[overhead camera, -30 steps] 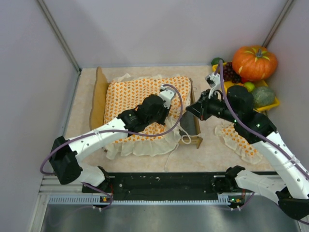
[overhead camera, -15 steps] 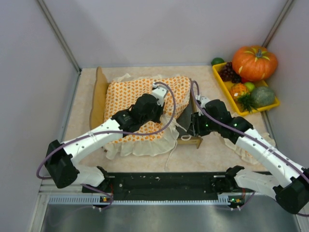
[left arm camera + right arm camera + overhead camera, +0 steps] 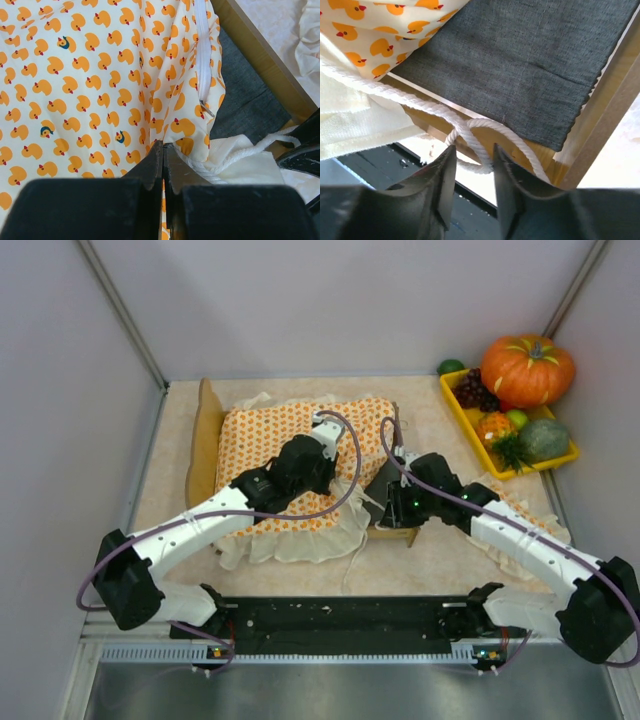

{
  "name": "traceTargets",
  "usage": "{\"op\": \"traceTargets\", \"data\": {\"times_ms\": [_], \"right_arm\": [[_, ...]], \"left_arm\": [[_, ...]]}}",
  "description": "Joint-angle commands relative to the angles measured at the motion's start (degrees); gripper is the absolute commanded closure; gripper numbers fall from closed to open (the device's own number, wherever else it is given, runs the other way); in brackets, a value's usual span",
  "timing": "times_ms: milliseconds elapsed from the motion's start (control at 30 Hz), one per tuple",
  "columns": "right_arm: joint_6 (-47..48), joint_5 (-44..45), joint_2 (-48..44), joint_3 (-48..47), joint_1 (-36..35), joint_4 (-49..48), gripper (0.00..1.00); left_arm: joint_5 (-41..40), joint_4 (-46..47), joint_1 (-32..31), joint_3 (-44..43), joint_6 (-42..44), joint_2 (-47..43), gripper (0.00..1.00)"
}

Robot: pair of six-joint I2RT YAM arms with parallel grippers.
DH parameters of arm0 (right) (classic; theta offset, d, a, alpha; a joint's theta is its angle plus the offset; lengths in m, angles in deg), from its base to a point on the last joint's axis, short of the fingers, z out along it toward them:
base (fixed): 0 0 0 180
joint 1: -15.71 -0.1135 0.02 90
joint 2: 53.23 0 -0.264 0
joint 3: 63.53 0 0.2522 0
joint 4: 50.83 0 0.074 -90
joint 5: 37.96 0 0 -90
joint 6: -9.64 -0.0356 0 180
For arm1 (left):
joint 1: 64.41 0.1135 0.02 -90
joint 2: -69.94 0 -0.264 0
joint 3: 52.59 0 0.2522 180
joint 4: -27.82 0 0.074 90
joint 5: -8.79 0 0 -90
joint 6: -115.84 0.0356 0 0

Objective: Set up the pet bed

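At the tips of the black left jaws, the ruffled fabric bedspread (image 3: pixel 90 75) is cream-white, printed all over with small orange ducks with red beaks. A few scattered ducks have dark blue markings. Its zip (image 3: pixel 202 50), just right of those jaws, is white with a silvery pull.

Ahead of the black right jaws, the rectangular wooden pet bed (image 3: pixel 520 65) shows a dark grey woven base inside pale honey-coloured wood. The twisted rope cord (image 3: pixel 420 107) crossing between those jaws is white.

Well beyond the right jaws, a ribbed round pumpkin (image 3: pixel 527 368) is bright orange, beside a shallow yellow plastic tray (image 3: pixel 540 466). The flat bench (image 3: pixel 440 560) is beige with faint marbling.
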State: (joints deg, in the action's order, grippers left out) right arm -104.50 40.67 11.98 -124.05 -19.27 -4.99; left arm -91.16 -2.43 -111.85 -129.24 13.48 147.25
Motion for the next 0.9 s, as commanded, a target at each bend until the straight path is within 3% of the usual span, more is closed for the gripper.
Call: {"op": "traceTargets", "data": {"times_ms": [0, 67, 467, 867], "right_arm": [[-2.4, -2.4, -0.9, 1.1, -1.1, -4.8, 0.85], [-2.5, -3.4, -1.6, 0.5, -1.2, -5.2, 1.00], [-4.1, -6.5, -6.6, -10.6, -1.2, -7.4, 1.00], [-5.0, -9.5, -5.4, -12.8, -1.2, -9.9, 1.00]], "left_arm": [[0.4, 2.7, 0.9, 0.5, -0.7, -2.6, 1.00], [0.7, 2.9, 0.9, 0.6, -0.7, -2.5, 1.00], [1.2, 3.4, 1.8, 1.5, -1.2, -3.1, 1.00], [2.0, 3.6, 2.2, 1.9, -1.6, -3.4, 1.00]]}}
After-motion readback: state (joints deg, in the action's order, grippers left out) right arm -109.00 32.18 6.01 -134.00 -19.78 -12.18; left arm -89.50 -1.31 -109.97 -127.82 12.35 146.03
